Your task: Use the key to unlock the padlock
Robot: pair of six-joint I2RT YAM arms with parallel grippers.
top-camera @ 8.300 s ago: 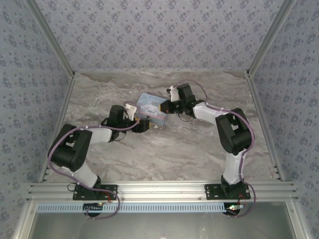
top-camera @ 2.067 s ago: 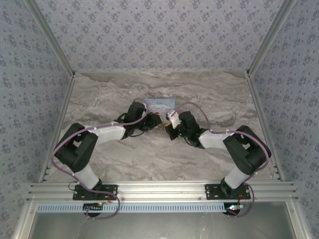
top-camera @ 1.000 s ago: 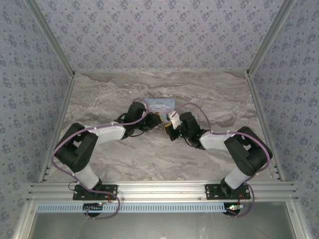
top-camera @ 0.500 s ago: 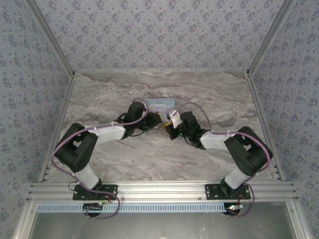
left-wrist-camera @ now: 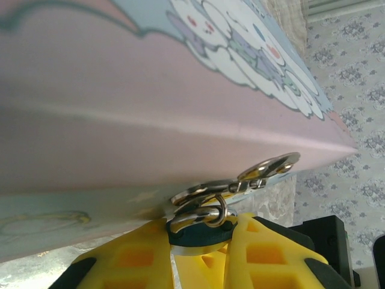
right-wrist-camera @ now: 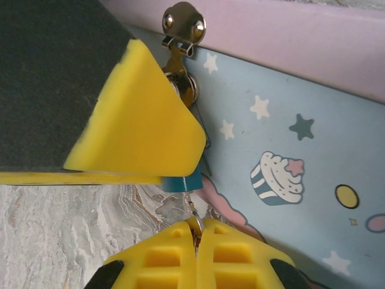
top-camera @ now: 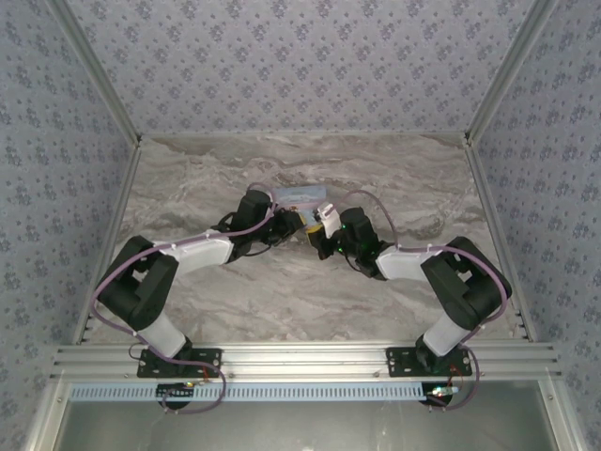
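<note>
Looking at the right pincer (right-wrist-camera: 196, 232) first: its two yellow fingers (right-wrist-camera: 162, 259) are pressed tight together on the key (right-wrist-camera: 192, 212), a thin bit of metal poking out of the tips toward the tin (right-wrist-camera: 289, 120). The key runs up to the bottom of the padlock (right-wrist-camera: 180, 182), whose teal body hangs against the tin's blue front wall, just under the hasp (right-wrist-camera: 183, 24) at the edge of the pink lid (right-wrist-camera: 301, 42). Can't tell if the key is actually seated in the keyhole. The big yellow finger (right-wrist-camera: 138, 114) crossing that view is the other arm's and covers most of the lock.

The left wrist cam adds the other half: the left pincer (left-wrist-camera: 201, 250) is pinching the padlock body between its fingers, with the silver shackle (left-wrist-camera: 198, 217) looped through the hasp, right under the tin's lid.

From the top cam, both pincers meet tip to tip at the tin's near side, and the tin sits on the table (top-camera: 188, 188). The left arm (top-camera: 202, 252) and right arm (top-camera: 413, 263) both have their elbows kicked outward and forearms angled in toward the tin, like an arch.
</note>
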